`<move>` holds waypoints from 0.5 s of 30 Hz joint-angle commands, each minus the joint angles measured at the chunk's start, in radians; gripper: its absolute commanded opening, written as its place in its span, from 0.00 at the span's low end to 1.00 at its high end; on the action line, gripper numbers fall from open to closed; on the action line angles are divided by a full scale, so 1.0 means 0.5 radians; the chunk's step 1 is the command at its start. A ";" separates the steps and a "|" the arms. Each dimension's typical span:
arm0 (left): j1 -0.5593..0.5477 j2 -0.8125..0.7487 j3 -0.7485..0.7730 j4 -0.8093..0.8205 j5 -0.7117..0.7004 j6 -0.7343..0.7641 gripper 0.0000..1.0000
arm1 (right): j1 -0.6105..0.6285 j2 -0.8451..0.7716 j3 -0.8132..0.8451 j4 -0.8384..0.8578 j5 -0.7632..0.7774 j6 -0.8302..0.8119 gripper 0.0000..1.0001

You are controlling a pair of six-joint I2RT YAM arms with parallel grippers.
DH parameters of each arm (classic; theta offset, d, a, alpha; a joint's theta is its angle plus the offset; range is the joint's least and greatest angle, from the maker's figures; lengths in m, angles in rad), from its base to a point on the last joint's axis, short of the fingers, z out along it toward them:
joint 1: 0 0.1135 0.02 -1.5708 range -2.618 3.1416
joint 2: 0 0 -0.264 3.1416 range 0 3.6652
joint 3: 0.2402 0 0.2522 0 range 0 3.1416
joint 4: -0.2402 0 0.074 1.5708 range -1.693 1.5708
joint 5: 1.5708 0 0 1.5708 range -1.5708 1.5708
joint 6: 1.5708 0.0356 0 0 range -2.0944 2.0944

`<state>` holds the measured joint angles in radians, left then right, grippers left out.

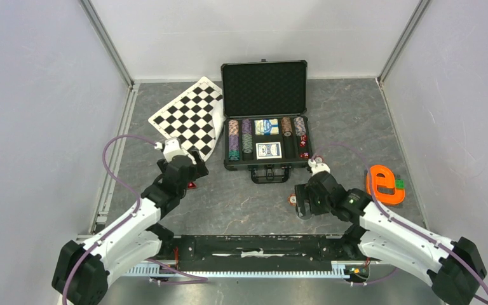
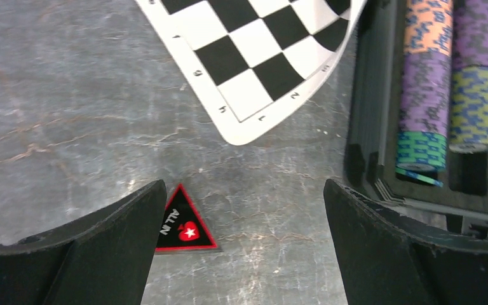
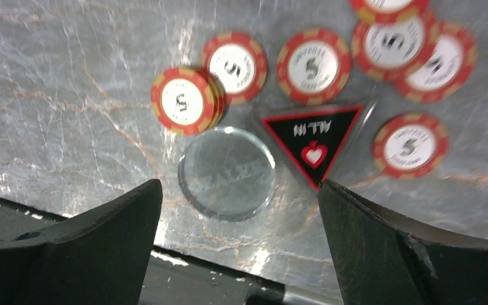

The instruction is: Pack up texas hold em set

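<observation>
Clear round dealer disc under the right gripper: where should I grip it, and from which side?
Take the clear disc by its rim, coming straight down: it lies flat. The open right gripper probably needs turning, since the black triangle marker crowds its right edge and a chip stack its upper left.

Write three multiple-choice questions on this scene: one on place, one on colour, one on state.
1. The checkered board lies: A) left of the case; B) inside it; C) right of it.
2. The loose chips under the right gripper are mostly: A) green; B) red; C) purple.
3. The case's lid is: A) shut; B) open, standing up; C) removed.
Answers:
1 A: the top view shows it by the case's left side.
2 B: red rims, white centres.
3 B: its inside faces the camera.
</observation>
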<state>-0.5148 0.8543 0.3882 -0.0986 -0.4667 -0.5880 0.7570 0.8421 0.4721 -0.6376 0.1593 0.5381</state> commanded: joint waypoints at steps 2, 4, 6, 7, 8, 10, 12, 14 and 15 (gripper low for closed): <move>0.005 0.011 0.179 -0.346 -0.317 -0.218 1.00 | 0.162 -0.178 -0.196 0.115 0.036 0.606 0.98; 0.006 0.034 0.187 -0.368 -0.323 -0.190 1.00 | 0.229 -0.141 -0.181 0.101 0.100 0.661 0.98; 0.024 0.056 0.204 -0.409 -0.348 -0.187 1.00 | 0.280 -0.064 -0.121 0.033 0.183 0.693 0.98; 0.034 0.066 0.213 -0.426 -0.356 -0.180 1.00 | 0.311 -0.011 -0.092 0.007 0.231 0.729 0.98; 0.045 0.072 0.222 -0.437 -0.365 -0.180 1.00 | 0.339 0.037 -0.060 -0.031 0.266 0.768 0.98; 0.057 0.077 0.222 -0.435 -0.372 -0.183 1.00 | 0.403 0.153 -0.011 -0.051 0.332 0.804 0.98; 0.069 0.080 0.220 -0.431 -0.379 -0.185 1.00 | 0.459 0.267 0.036 -0.101 0.408 0.879 0.95; 0.077 0.077 0.223 -0.432 -0.394 -0.177 1.00 | 0.510 0.390 0.091 -0.140 0.474 0.924 0.92; 0.079 0.071 0.220 -0.432 -0.398 -0.172 1.00 | 0.536 0.448 0.118 -0.163 0.498 0.952 0.90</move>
<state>-0.4847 0.8913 0.4591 -0.3103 -0.6064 -0.6437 0.9852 0.9886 0.4591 -0.6716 0.2993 0.9188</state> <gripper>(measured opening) 0.993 0.930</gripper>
